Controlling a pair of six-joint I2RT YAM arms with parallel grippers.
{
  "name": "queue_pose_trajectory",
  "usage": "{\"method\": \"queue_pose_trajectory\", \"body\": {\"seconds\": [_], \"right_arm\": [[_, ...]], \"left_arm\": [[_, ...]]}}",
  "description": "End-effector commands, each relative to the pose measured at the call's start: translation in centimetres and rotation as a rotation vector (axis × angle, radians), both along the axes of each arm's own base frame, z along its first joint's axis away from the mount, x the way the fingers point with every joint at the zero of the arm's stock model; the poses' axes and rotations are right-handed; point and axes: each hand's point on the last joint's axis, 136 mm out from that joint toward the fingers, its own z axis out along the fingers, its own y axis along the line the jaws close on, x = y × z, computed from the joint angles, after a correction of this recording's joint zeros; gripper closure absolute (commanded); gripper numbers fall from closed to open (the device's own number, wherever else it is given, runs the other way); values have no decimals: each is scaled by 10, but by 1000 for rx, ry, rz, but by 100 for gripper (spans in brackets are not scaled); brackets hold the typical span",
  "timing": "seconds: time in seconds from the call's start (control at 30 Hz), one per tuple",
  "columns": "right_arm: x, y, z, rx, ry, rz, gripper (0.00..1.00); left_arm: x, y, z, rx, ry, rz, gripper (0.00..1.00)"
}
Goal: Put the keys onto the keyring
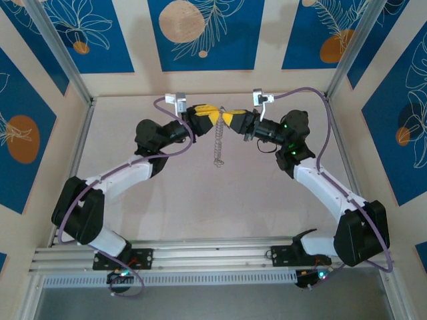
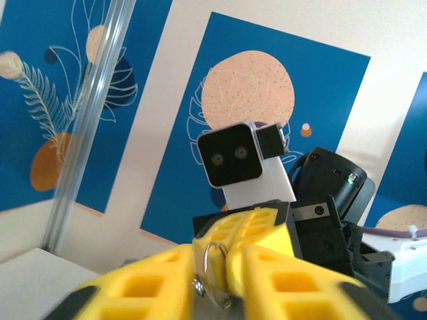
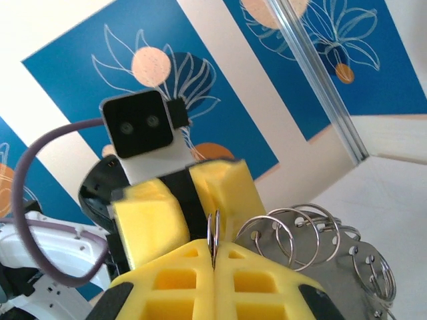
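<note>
The left arm (image 1: 127,175) and right arm (image 1: 320,181) have white shells on the long links and rounded black housings at the joints. A purple cable (image 1: 303,89) loops along each. The left gripper (image 1: 215,117) and right gripper (image 1: 229,119) have chunky yellow fingers (image 3: 167,259) with square pockets. Each wrist bears a white camera box (image 2: 233,160) with a black two-lens face. Green lights (image 1: 291,148) glow on the right arm.

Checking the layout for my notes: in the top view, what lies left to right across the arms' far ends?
left wrist camera → left gripper → keyring → right gripper → right wrist camera
</note>
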Motion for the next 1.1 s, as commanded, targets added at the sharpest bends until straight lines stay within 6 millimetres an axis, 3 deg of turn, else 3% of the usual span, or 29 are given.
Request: {"method": "queue_pose_trajectory", "body": {"seconds": [0.0,0.13,0.27,0.57,0.8,1.07], "right_arm": [[-1,-10,16,-39,-53,-36,100],[6,-17,12,-103,-45,-46,100],[10,-24,6,-164,-46,-16,100],[-3,-11,-5,-279,-51,236,100],[-14,1,-9,-311,-46,327,100],[-25,7,-12,-313,-46,368,100]], "left_arm": [[-3,20,19,-3,-68,28,64],[1,30,18,66,-79,42,54],[5,27,5,200,-77,34,48],[1,19,-22,461,-99,-34,40],[-6,14,-27,510,-98,-124,40],[-10,10,-29,526,-79,-201,51]]}}
